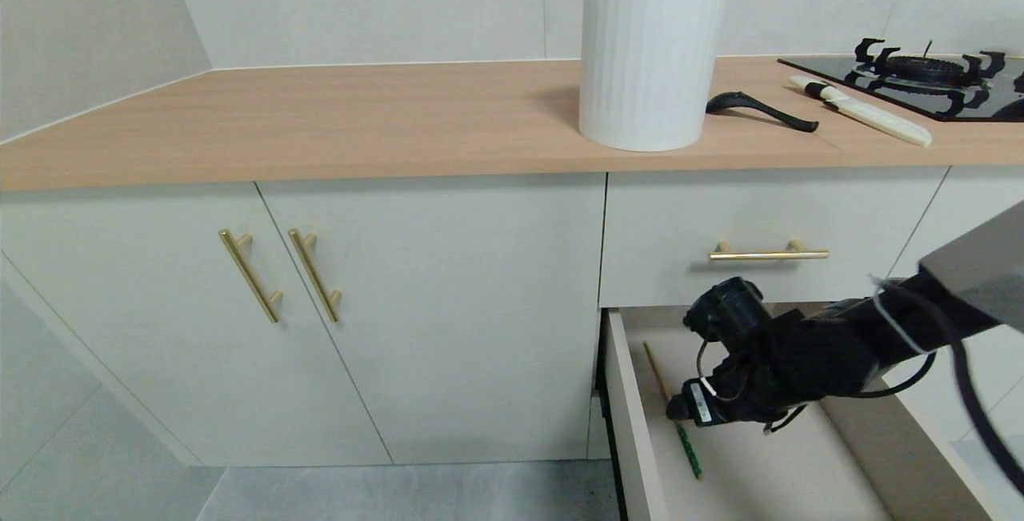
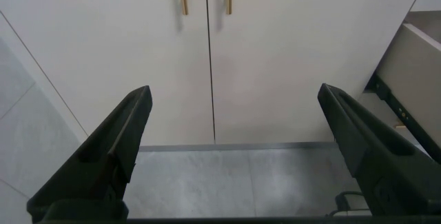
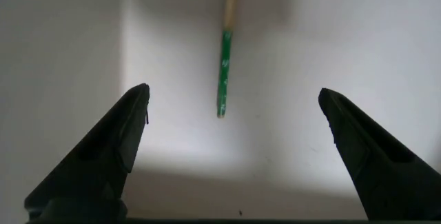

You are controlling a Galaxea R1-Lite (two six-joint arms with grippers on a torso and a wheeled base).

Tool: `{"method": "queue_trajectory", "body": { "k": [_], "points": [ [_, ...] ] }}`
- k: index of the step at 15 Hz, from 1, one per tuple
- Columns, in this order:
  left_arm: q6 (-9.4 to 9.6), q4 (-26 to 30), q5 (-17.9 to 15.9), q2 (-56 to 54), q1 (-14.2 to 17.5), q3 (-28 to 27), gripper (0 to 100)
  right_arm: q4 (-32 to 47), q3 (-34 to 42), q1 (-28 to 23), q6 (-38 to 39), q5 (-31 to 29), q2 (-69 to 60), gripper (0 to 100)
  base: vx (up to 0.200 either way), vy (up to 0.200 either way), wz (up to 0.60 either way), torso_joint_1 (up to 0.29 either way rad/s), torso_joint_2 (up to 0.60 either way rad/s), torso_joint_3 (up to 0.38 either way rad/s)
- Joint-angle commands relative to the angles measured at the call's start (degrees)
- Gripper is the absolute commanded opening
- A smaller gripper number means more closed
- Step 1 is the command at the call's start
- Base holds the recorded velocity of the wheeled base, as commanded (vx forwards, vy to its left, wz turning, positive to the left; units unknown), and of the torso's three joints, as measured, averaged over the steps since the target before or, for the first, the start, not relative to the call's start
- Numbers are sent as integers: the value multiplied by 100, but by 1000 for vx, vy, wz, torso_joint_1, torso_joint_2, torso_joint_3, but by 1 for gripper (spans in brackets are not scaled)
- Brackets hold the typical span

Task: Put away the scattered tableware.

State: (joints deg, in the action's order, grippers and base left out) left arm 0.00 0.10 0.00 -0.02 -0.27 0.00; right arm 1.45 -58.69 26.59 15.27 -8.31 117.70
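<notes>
A wooden chopstick with a green end lies on the floor of an open lower drawer, along its left wall. My right gripper hangs inside the drawer just above the chopstick. Its fingers are open in the right wrist view, where the right gripper has the chopstick's green tip lying between them, untouched. On the counter lie a black ladle and a white knife. My left gripper is open and holds nothing, low in front of the cabinet doors.
A tall white ribbed container stands on the wooden counter, with a gas hob at the far right. Above the open drawer, a shut drawer has a gold handle. Two cabinet doors with gold handles are to the left.
</notes>
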Motion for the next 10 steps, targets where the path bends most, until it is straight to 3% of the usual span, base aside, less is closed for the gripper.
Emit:
{"method": "queue_trajectory", "body": {
  "k": [1,5,10],
  "points": [
    [0,-1,0,2,0,0,100,-13,191,-207,-25,-12,-1381,100,0,0,0,0,0,0],
    [0,-1,0,2,0,0,100,-66,182,-646,-297,-74,-2515,100,0,0,0,0,0,0],
    [0,-1,0,2,0,0,100,-330,279,-813,-534,-83,-3148,100,0,0,0,0,0,0]
  ]
}}
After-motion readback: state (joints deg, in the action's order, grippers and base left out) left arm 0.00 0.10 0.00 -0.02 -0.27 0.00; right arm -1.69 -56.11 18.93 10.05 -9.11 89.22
